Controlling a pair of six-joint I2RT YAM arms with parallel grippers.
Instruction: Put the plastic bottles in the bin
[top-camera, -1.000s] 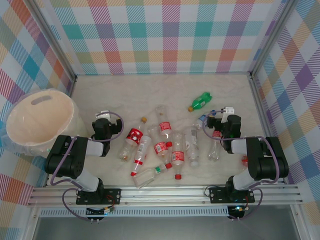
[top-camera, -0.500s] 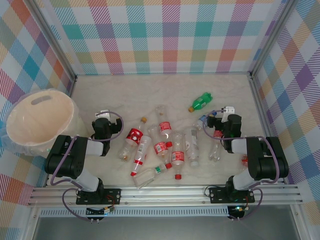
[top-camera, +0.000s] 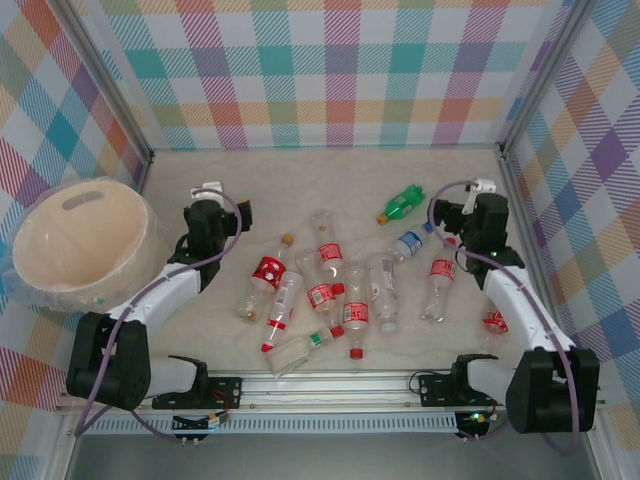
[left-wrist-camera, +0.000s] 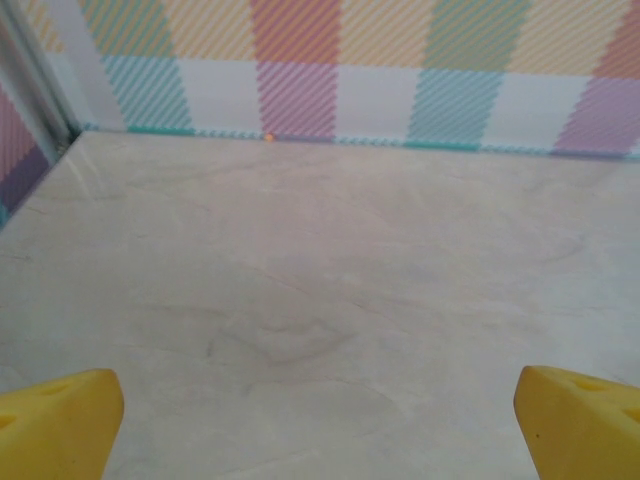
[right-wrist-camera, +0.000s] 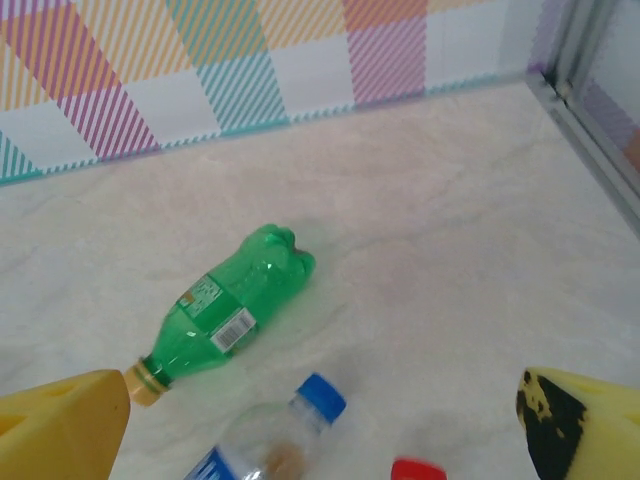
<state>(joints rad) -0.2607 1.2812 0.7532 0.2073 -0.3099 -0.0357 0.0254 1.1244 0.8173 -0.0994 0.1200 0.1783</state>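
Right gripper (right-wrist-camera: 320, 425) jaws wide, nothing held, hovering high at the far right of the table (top-camera: 300, 175). The green bottle (right-wrist-camera: 225, 315) lies on its side just ahead and left, yellow cap toward the left finger. Left gripper (left-wrist-camera: 320, 420) also wide and empty, over bare table between the bin (top-camera: 70, 250) and the pile. Likely step: first pick, green one. To do it well, straddle the label band across the long axis, not the cap or neck (round body, will probably roll if nudged from one side). In the way: a blue-capped bottle (right-wrist-camera: 265, 445) sits just beside the green one's cap, with a red cap (right-wrist-camera: 418, 468) next to it. Remaining bottles (top-camera: 325, 290) are clustered mid-table. The bin stands far left, well apart from this arm; no bottle seen in it.
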